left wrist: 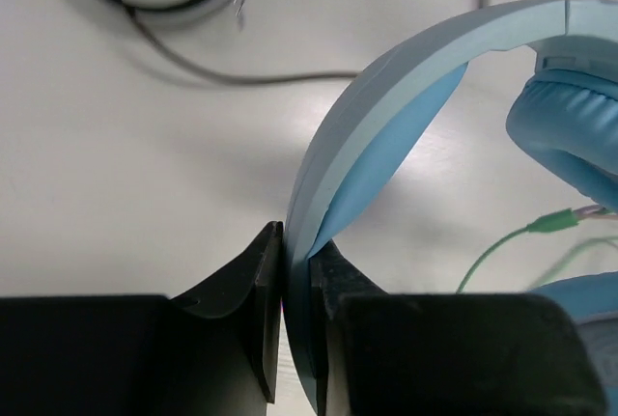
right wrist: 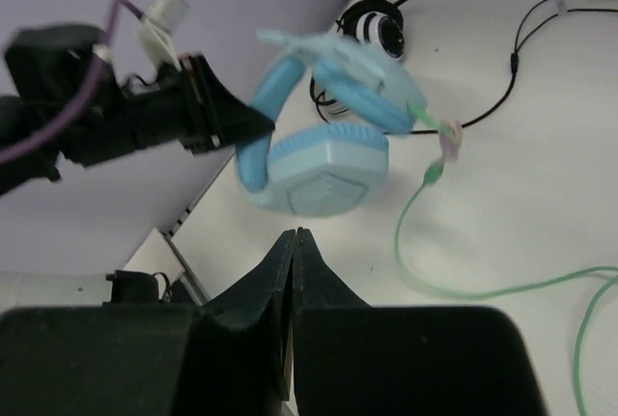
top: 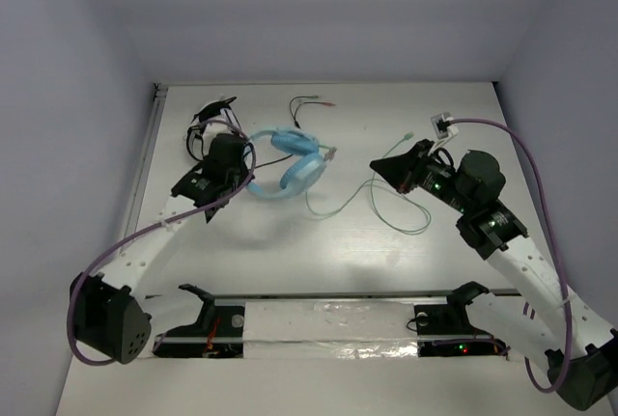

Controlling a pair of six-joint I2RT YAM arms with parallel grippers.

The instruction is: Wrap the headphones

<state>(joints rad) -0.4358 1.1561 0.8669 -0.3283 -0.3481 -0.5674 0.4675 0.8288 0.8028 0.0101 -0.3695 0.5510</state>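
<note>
Tabletop (top: 367, 252): white and matte, evenly lit, and spread wide between the side walls.
Walls (top: 319, 11): plain pale lilac-grey panels close off the back and both sides.
Black-and-white headphones (top: 207, 119): lie at the far left, near the tabletop's left edge, with a dark cord looped loosely about them.
Dark cable (top: 301, 110): thin and slack, it lies flat at the far centre, just right of the black-and-white headphones. It bends in an open hook and its short ends are tipped red and green.
Strip (top: 328, 324): glossy and crinkled, it runs along the tabletop's near edge.
</note>
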